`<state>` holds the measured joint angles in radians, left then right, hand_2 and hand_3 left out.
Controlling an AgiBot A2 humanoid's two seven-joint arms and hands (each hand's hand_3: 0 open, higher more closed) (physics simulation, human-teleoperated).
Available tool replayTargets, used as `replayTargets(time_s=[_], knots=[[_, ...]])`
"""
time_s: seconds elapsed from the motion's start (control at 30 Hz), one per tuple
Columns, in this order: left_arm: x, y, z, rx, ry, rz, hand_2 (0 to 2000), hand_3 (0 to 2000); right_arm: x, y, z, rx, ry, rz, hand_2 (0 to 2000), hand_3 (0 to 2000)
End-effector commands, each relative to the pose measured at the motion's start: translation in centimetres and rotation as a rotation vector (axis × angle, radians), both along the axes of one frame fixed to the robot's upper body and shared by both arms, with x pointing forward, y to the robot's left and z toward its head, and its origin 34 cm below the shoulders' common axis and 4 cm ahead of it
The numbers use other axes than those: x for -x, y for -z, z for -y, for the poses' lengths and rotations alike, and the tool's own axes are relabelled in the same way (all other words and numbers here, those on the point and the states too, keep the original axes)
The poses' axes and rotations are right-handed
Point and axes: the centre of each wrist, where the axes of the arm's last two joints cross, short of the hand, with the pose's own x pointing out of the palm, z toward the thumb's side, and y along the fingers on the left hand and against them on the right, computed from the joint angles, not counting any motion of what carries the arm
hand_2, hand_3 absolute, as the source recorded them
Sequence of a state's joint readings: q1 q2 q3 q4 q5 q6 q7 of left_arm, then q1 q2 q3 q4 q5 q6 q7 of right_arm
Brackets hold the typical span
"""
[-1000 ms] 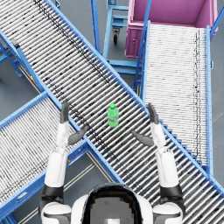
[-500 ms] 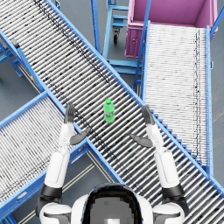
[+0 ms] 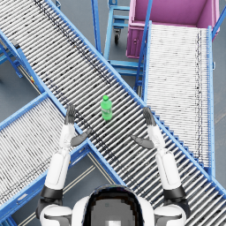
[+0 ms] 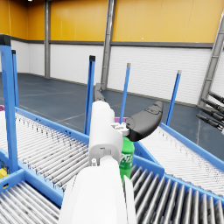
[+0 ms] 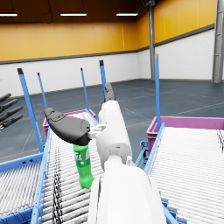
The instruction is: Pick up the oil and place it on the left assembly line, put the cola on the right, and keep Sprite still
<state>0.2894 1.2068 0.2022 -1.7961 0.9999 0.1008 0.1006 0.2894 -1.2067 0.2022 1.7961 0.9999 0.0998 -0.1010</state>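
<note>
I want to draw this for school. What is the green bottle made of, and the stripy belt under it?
The green capped bottle looks like smooth, glossy plastic: even green colour, moulded waist, printed label. The stripy conveyor seems to be rows of pale grey metal rollers with a dull sheen. These are rendered pictures, so this is only likely.
</note>
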Motion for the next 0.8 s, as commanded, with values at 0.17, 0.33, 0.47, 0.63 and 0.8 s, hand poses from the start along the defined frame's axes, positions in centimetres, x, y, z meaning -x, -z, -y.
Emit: replayTargets(time_s=[0.17, 0.33, 0.47, 0.63, 0.8], knots=[[0.00, 0.00, 0.00, 0.000, 0.000, 0.000, 0, 0, 0.00, 0.00, 0.00, 0.000, 0.000, 0.000, 0, 0], [0.00, 0.00, 0.00, 0.000, 0.000, 0.000, 0, 0, 0.00, 0.00, 0.00, 0.000, 0.000, 0.000, 0, 0], [0.00, 0.00, 0.00, 0.000, 0.000, 0.000, 0, 0, 0.00, 0.00, 0.00, 0.000, 0.000, 0.000, 0, 0], [0.00, 0.00, 0.00, 0.000, 0.000, 0.000, 0, 0, 0.00, 0.00, 0.00, 0.000, 0.000, 0.000, 0, 0], [0.00, 0.00, 0.00, 0.000, 0.000, 0.000, 0, 0, 0.00, 0.00, 0.00, 0.000, 0.000, 0.000, 0, 0]])
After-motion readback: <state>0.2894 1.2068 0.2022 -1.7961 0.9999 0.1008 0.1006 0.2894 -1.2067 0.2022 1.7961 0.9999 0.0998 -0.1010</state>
